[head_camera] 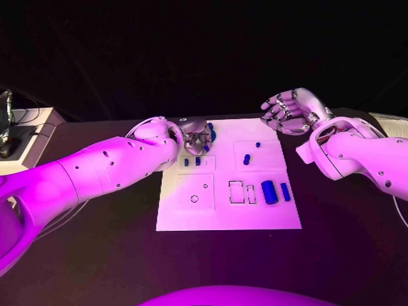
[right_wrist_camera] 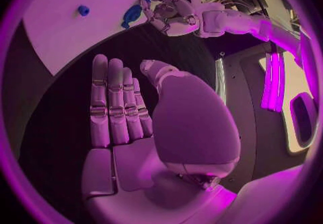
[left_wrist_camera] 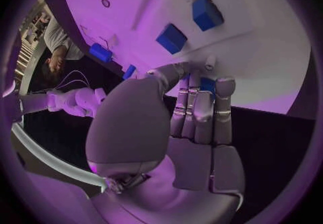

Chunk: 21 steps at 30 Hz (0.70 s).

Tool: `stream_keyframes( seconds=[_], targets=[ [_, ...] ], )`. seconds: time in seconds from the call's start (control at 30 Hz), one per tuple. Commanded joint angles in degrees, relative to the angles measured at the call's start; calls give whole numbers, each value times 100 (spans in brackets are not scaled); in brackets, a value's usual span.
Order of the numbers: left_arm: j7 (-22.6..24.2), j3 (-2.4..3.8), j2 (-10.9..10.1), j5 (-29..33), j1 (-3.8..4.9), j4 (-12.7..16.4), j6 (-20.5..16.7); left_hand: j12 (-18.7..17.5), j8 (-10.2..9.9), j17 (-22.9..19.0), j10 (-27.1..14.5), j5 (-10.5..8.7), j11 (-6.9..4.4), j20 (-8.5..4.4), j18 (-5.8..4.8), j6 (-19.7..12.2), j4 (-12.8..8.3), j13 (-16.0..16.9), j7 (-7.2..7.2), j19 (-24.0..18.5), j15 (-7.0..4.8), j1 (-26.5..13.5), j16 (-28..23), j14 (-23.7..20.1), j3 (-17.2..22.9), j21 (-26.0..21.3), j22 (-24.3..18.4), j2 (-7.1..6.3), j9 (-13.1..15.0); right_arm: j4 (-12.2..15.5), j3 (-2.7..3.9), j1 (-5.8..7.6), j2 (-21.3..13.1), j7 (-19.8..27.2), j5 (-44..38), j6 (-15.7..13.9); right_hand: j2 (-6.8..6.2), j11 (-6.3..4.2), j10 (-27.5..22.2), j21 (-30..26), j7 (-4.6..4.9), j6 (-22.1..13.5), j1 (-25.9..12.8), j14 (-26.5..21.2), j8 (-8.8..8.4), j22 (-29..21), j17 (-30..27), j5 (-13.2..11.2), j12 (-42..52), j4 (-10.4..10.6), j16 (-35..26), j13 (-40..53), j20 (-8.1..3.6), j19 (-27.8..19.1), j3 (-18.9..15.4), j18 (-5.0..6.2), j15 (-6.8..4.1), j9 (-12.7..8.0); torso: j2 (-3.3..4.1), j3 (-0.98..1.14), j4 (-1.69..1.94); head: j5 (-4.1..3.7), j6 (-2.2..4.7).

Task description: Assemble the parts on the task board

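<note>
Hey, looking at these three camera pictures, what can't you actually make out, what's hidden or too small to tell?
- Head view: the left hand covers most of the blue piece at the board's far edge, so its shape is unclear.
- Left wrist view: the fingers hide most of that piece; whether it is gripped or only touched is unclear.
- Head view: the outlined slots are too small to judge their depth.

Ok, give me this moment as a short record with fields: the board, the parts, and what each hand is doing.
board: white task board in the middle of the black table
parts: small blue parts lying on the board
left hand: left hand at the board's far left corner, fingers on a blue part
right hand: right hand raised by the board's far right corner, fingers partly curled, holding nothing
</note>
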Motion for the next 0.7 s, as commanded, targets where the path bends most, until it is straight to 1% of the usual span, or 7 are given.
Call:
stream_keyframes(
  seconds=[0.03, 0.1, 0.23, 0.33, 0.47, 0.6, 0.7],
  targets=[
    [186, 23, -47, 278, -7, 83, -302, -57, -50, 22, 55, -5, 11, 2, -119, 42, -33, -18, 28, 53, 4, -7, 26, 69, 10, 45, 24, 31, 64, -3, 2, -5, 1, 79, -7, 42, 15, 32, 10, -35, 23, -3, -24, -20, -36, -5, -5, 36, -27, -45, -14, -5, 26, -25, 0, 61, 29, -10, -2, -4, -5, -3, 20],
    [196, 72, -93, 392, -13, 135, -307, -84, -61, 48, 72, -6, 17, 5, -125, 49, -35, -21, 35, 73, 9, -15, 36, 87, 9, 61, 47, 30, 66, -6, 2, -7, -2, 79, -7, 44, 14, 33, 9, -40, 24, -3, -23, -21, -37, -11, -8, 37, -30, -48, -22, -11, 26, -25, 0, 61, 29, -10, -3, -7, 0, -8, 24],
    [181, 232, -230, 604, -26, 266, -237, -135, -79, 54, 99, -7, 24, 8, -125, 63, -42, -26, 42, 77, 16, -23, 43, 99, 8, 66, 51, 27, 69, -14, 2, -13, -9, 76, -7, 51, 13, 39, -2, -60, 28, 2, -24, -27, -36, -32, -18, 39, -44, -56, -50, -35, 30, -26, -2, 60, 35, -11, -10, -7, 13, -6, 25],
    [145, 316, -366, 711, -28, 358, -108, -170, -91, 46, 114, -8, 27, 12, -125, 70, -46, -30, 44, 76, 19, -31, 44, 99, 6, 65, 49, 23, 72, -16, 2, -16, -18, 70, -7, 57, 13, 39, -2, -60, 28, 2, -24, -27, -36, -32, -18, 39, -44, -56, -50, -35, 30, -26, -2, 60, 35, -11, -15, -3, 24, -10, 25],
    [90, 370, -529, 799, -30, 447, 93, -250, -119, 36, 141, -10, 32, 20, -122, 79, -46, -40, 46, 62, 25, -54, 45, 98, -5, 54, 38, 16, 77, -21, 2, -19, -26, 65, -7, 63, 13, 43, -9, -78, 31, 2, -25, -32, -38, -52, -26, 39, -56, -63, -73, -56, 34, -28, -4, 59, 40, -13, -20, 2, 40, -3, 27],
    [55, 391, -593, 834, -44, 461, 223, -278, -131, 24, 147, -11, 35, 22, -120, 77, -47, -43, 48, 55, 27, -59, 43, 93, -7, 48, 30, 14, 77, -38, 2, -27, -24, 68, -7, 80, 19, 47, -17, -102, 32, 4, -25, -41, -39, -76, -39, 40, -68, -69, -105, -80, 38, -33, -2, 59, 45, -14, -21, -15, 60, 1, 9],
    [30, 396, -602, 778, -69, 442, 280, -311, -145, 16, 157, -11, 37, 25, -119, 76, -51, -47, 51, 47, 29, -60, 42, 89, -7, 42, 24, 15, 78, -47, 2, -34, -18, 76, -7, 86, 25, 58, -25, -181, 38, 7, -33, -77, -43, -155, -88, 39, -98, -84, -227, -147, 54, -57, 1, 57, 61, -19, -24, -16, 60, 11, 4]
  ],
)
